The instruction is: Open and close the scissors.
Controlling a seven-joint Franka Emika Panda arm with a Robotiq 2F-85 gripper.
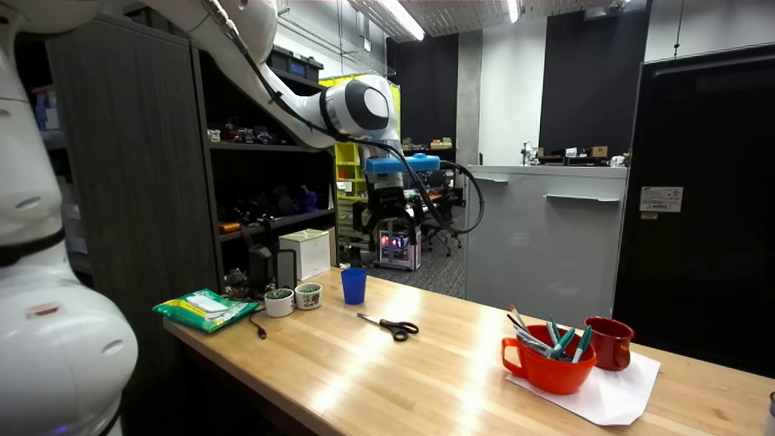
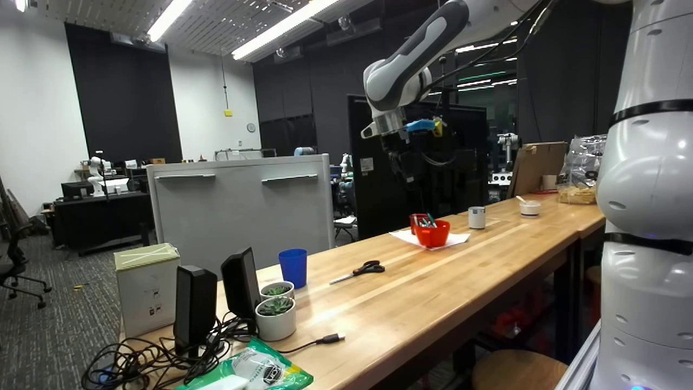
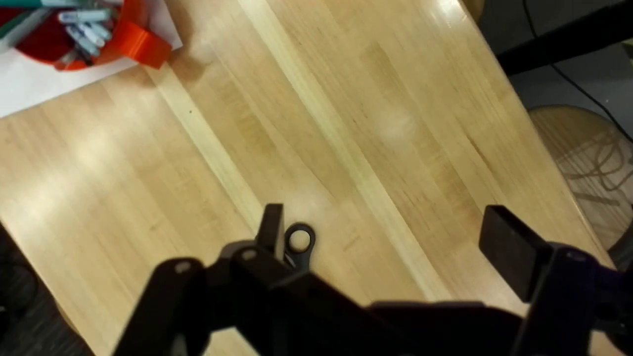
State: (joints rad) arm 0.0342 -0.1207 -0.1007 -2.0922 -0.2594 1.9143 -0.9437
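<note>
The scissors (image 1: 391, 324) lie flat on the wooden table (image 1: 315, 351). They have black handles and thin blades that look shut together in both exterior views, also here (image 2: 364, 268). In the wrist view one handle loop of the scissors (image 3: 302, 259) shows beside the left finger; the blades are hidden behind the gripper. My gripper (image 3: 383, 237) is open with nothing between its fingers. In both exterior views the gripper (image 1: 390, 233) hangs well above the table, pointing down, and in the second it also shows dark against a black panel (image 2: 400, 168).
A blue cup (image 1: 353, 286) stands near the scissors' blade tips. Two small potted plants (image 1: 279, 303), a green packet (image 1: 203, 310) and black speakers (image 2: 195, 303) with cables are at one end. A red bowl of pens (image 1: 554, 370) and a dark red mug (image 1: 613, 342) stand on white paper.
</note>
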